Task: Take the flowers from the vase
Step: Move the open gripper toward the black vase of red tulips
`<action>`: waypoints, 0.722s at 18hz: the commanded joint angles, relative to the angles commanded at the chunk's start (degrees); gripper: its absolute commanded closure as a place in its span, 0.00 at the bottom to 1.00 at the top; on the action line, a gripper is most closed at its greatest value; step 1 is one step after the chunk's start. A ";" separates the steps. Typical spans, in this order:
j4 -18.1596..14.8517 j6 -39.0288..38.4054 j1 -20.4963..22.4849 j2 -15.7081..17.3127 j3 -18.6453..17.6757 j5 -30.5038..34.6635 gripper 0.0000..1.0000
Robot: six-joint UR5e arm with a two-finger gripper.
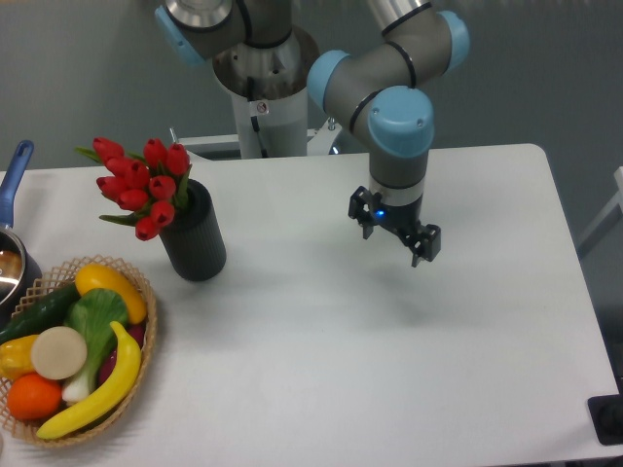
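Camera view: a fixed look down at a white table (292, 370) with one arm over it.
Gripper (394, 237): hung above the table's middle, fingers spread apart, nothing between them.
Flowers (141, 185): red tulip buds with green leaves, well off to the gripper's left in the picture, stems down in the vase, heads leaning away from the gripper.
Vase (193, 233): black ribbed cylinder, tilted slightly, standing on the table, well apart from the gripper.
Wicker basket (146, 336): beyond the vase from the gripper, nearer the camera, holding a banana, orange, cucumber and other produce.
Pot (14, 209): blue-handled, at the left edge of the picture, beside the basket.
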 joint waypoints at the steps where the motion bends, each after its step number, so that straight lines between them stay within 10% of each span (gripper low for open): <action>1: 0.00 0.17 0.09 -0.09 0.17 0.00 0.00; 8: 0.09 0.26 -0.17 0.08 -0.52 -3.94 0.00; 13: 4.31 -0.88 0.35 5.07 -7.80 -14.83 0.00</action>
